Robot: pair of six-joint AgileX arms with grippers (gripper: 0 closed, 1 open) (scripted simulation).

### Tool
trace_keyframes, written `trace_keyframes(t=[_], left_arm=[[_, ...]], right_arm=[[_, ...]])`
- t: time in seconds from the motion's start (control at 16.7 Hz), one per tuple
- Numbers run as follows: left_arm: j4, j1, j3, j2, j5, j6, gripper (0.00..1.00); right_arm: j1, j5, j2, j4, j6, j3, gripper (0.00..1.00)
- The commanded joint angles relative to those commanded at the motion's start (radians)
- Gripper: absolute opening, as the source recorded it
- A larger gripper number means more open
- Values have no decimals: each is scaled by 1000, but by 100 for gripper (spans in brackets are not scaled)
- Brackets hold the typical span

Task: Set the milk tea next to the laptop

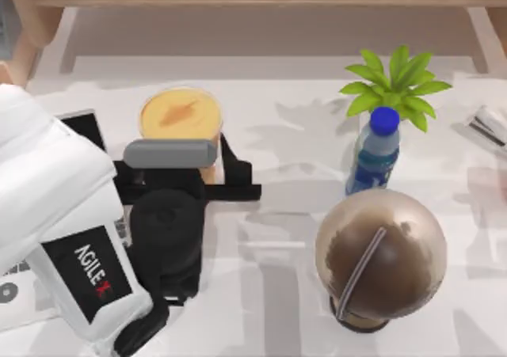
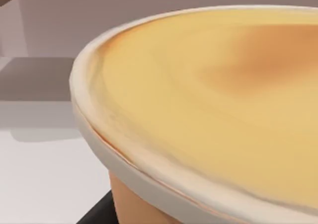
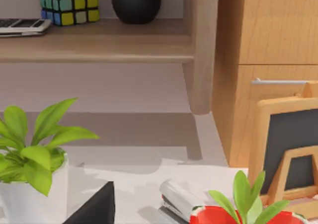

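The milk tea [image 1: 181, 115], a clear cup of orange-yellow drink with a flat yellow top, sits at the table's middle left. My left gripper [image 1: 198, 175] is shut on its body, one black finger on either side. Its sealed top [image 2: 213, 100] looms close in the left wrist view. Whether the cup rests on the table or hangs above it I cannot tell. The laptop [image 1: 83, 126] lies just left of the cup, mostly hidden under my left arm; only a dark corner and a strip of its base show. A dark part of my right gripper [image 3: 94, 209] edges into the right wrist view.
A brown globe with a metal arc stands front right. Behind it are a blue-capped bottle [image 1: 374, 153] and a green plant [image 1: 396, 84]. A stapler [image 1: 487, 127] lies at the right edge. A wooden shelf [image 3: 99, 45] runs along the back.
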Motion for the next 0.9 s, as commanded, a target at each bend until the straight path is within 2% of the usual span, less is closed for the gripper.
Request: trace_keyframes(t=[0.42,0.9], left_arm=[[-51,-1,-3,-54,-1,2,0],[-27,-18,23,-111,-20,1,0]], right_arm=[[0,0,0,0,0,0,100],[0,0,0,0,0,0,100]])
